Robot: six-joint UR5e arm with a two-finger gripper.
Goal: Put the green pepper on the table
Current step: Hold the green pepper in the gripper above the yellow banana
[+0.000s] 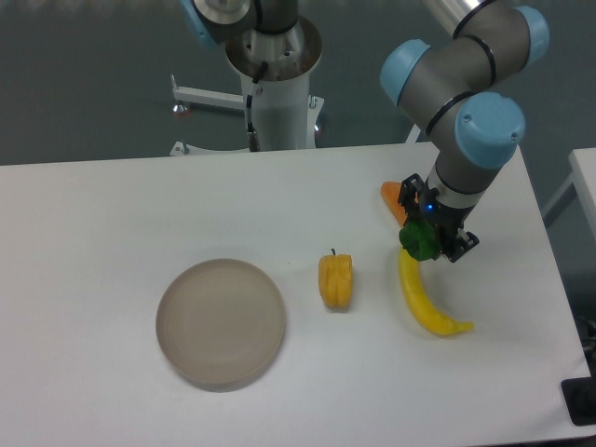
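Seen from a fixed camera above and in front of a white table (112,214) with rounded corners. At right, reaching down from the upper right corner: a grey robot arm (466,65) with light-blue joint caps. Pointed downward at the arm's end: a black two-finger gripper (430,244), closed around the green pepper (419,241). Pepper small, glossy, dark green, held between the fingers at the gripper's lower left side, well above the right part of the table. Not touching the tabletop. Lit on the gripper body: a small blue light.

Just beside the gripper, up and to the left: an orange object (392,199), partly hidden behind the gripper, kind unclear. Directly below the pepper: a yellow banana (425,300), lying on the table, curving down and to the right, upper tip seen just under the pepper.

Left of the banana, near the table's middle: a yellow pepper (336,279) with a short dark stem pointing up, apart from the banana. Farther left, toward the front: a round beige-grey plate (221,322), flat on the table, well apart from the yellow pepper and from the gripper.

Behind the table at top centre: a white robot pedestal (279,93) standing on a dark grey floor.
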